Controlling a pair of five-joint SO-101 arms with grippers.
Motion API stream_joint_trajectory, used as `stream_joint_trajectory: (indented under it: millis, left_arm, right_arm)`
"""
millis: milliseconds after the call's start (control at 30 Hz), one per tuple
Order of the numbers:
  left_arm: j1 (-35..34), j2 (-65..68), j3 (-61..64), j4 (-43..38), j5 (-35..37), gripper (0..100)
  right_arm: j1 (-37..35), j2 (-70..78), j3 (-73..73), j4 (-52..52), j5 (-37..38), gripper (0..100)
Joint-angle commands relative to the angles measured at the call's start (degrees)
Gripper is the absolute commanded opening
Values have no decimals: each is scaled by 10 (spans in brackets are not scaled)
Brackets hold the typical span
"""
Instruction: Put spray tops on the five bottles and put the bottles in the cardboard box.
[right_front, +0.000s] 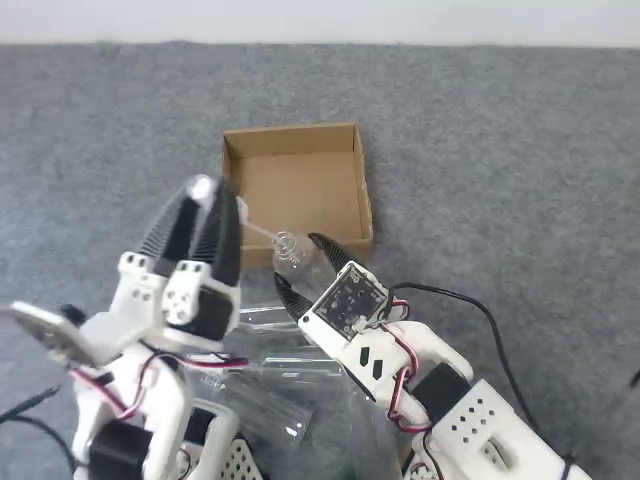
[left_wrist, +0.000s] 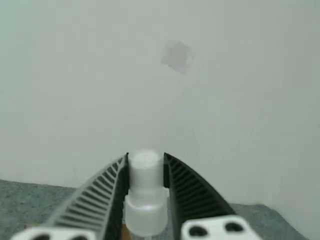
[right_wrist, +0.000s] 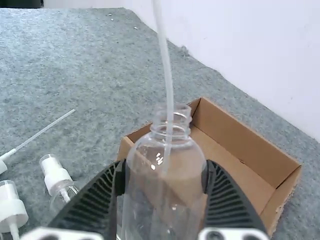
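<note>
My left gripper (right_front: 205, 195) (left_wrist: 145, 160) is shut on a white spray top (right_front: 200, 188) (left_wrist: 145, 192), held raised beside the cardboard box (right_front: 300, 185). Its thin tube (right_front: 262, 232) (right_wrist: 162, 75) slants down into the open neck of a clear bottle (right_front: 292, 258) (right_wrist: 165, 165). My right gripper (right_front: 297, 260) (right_wrist: 164, 170) is shut on that bottle, just in front of the box's near wall. In the right wrist view the open box (right_wrist: 240, 150) sits right behind the bottle and has nothing in it.
Loose spray tops (right_wrist: 54, 175) (right_wrist: 10, 210) and a stray tube (right_wrist: 45, 130) lie on the grey carpet beside the bottle. Clear bottles lie between the two arm bases. Cables (right_front: 470, 305) trail from the right arm.
</note>
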Motion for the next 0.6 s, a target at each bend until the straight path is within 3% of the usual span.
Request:
stream_joint_trajectory:
  millis: [0, 400, 567]
  left_arm:
    - [13, -1, 12, -11, -15, 11]
    - [16, -2, 56, -10, -18, 11]
    - [13, 2, 64, -11, -19, 12]
  right_arm:
    - [7, -17, -11, -16, -6, 84]
    - [6, -17, -10, -17, -4, 87]
    - [5, -16, 5, -73, -4, 84]
